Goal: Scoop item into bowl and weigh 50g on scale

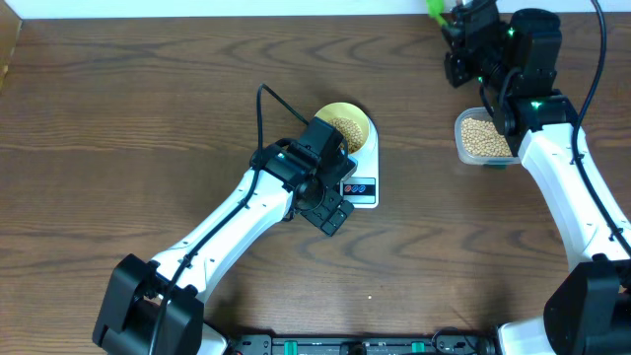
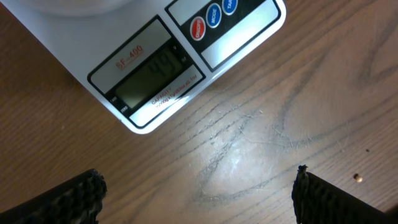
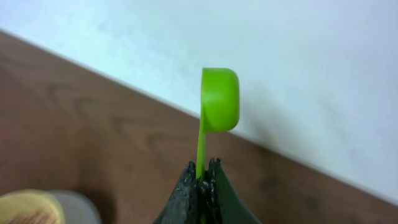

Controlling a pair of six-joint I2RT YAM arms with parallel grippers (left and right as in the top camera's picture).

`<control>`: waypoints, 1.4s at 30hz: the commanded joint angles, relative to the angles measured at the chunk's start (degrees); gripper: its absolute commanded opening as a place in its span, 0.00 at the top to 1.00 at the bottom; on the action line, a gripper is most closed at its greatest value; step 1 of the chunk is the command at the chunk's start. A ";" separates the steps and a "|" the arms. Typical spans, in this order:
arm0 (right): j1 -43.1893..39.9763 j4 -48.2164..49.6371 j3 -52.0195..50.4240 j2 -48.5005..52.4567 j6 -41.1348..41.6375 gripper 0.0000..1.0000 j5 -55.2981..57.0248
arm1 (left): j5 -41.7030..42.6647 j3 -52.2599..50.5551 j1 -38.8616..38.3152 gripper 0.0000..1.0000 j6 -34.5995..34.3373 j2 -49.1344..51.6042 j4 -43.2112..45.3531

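The pale-yellow bowl holds tan beans and sits on the white scale. The scale's display and red and blue buttons show in the left wrist view; the digits are blurred. My left gripper is open and empty, just in front of the scale's display end. My right gripper is shut on the handle of a green scoop, held up at the table's far right edge. More beans fill a clear tub.
The clear tub sits at the right, partly under my right arm. The white wall runs along the table's far edge. A cable arcs from the left arm. One loose bean lies on the wood.
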 commanded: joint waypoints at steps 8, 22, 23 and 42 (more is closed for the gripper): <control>-0.24 16.74 1.33 -1.05 -4.61 0.99 9.31 | 0.50 -0.26 -0.09 0.02 -0.02 0.63 -0.17; -1.90 22.84 1.33 -1.03 -5.62 0.99 9.77 | 0.46 -0.26 -0.09 0.02 -0.09 0.63 -0.17; -1.99 22.84 1.33 -1.03 -5.62 0.99 9.77 | 0.46 -0.26 -0.09 0.02 -0.09 0.63 -0.17; -4.87 23.28 1.33 -1.03 -5.62 0.99 9.77 | 7.28 12.59 25.24 0.02 -10.73 0.61 7.69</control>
